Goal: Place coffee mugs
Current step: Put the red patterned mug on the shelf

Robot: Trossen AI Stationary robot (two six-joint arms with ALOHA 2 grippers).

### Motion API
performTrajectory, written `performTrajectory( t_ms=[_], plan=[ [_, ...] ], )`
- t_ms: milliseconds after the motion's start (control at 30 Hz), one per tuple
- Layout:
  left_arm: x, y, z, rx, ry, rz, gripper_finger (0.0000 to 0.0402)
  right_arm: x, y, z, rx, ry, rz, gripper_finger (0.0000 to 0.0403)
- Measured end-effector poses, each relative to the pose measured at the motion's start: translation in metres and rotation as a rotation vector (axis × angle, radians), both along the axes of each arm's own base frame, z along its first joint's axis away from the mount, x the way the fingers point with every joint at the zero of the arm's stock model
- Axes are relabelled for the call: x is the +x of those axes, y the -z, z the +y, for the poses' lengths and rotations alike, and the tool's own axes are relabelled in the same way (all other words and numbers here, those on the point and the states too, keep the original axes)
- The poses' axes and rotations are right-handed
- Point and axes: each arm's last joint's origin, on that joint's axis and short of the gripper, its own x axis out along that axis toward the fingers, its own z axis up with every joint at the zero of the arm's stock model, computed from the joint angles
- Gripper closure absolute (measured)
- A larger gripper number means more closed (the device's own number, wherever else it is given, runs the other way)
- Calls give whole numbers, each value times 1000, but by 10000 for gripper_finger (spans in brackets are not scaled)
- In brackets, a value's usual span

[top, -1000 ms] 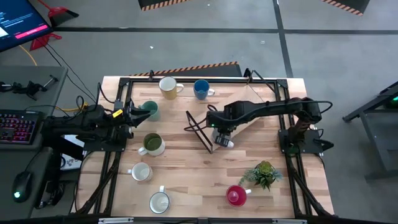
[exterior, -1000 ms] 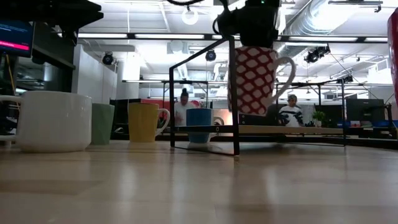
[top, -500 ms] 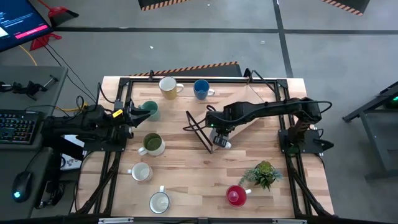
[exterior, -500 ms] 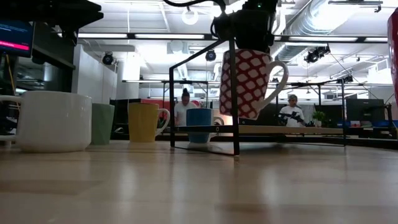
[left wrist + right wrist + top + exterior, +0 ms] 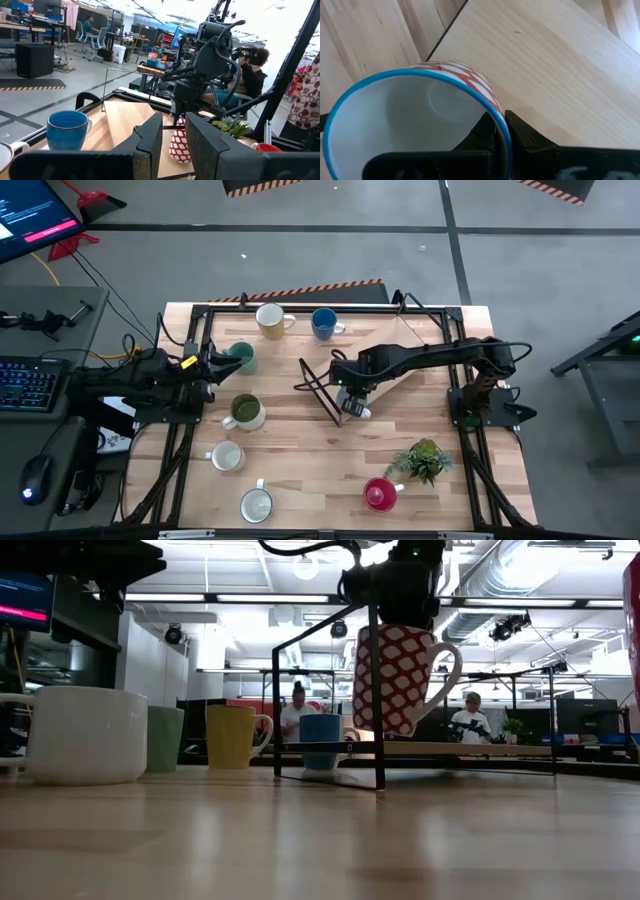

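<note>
The right pincer [image 5: 392,622] is pinching the rim of a red-and-white patterned mug [image 5: 400,678], one finger inside the cup and one outside, and the mug is hanging straight beneath it, clear of the bench [image 5: 320,830]. That is the relation the next move is turning on, in my judgement: the mug's long axis is running nearly vertical, tipped a little so that its handle is swinging out to one side, and it is right over the wooden board of the black wire rack [image 5: 330,700] near the middle of the bench. In the high view the mug [image 5: 358,408] is over the board at the rack's [image 5: 320,390] lower end, close to its wire, though whether they are touching I cannot tell.

The right arm is clearly the nearer one — it is carrying the mug. The left pincer [image 5: 172,137] is waiting at the left edge of the bench with its fingers a little apart, gripping nothing, and well apart from the rack.

The mug itself is white with a close pattern of red lozenges, a plain white handle and, as the right wrist view is showing, a blue rim [image 5: 420,82] around a white inside. It is looking empty and dry.

The other mugs are standing upright and apart on the bench — a cream-yellow one [image 5: 270,319], a blue one [image 5: 324,323], a teal one [image 5: 241,356].
</note>
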Motion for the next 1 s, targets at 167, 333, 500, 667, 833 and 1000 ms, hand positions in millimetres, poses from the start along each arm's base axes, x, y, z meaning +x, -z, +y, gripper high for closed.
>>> performTrajectory(
  t_ms=[167, 333, 500, 667, 833, 1000],
  plan=[
    [0, 0, 0, 0, 0, 0, 326, 0, 3, 0, -6, 1, 15, 403],
    [0, 0, 0, 0, 0, 0, 326, 1, 4, 0, -7, 1, 23, 403],
    [0, 0, 0, 0, 0, 0, 326, 0, 5, 0, -6, 8, 34, 400],
    [0, 0, 0, 0, 0, 0, 326, 0, 4, 0, -16, 7, 30, 383],
    [0, 0, 0, 0, 0, 0, 326, 0, 4, -1, -31, 10, 30, 360],
    [0, 0, 0, 0, 0, 0, 326, 0, 4, -1, -40, -8, 31, 328]
  ],
)
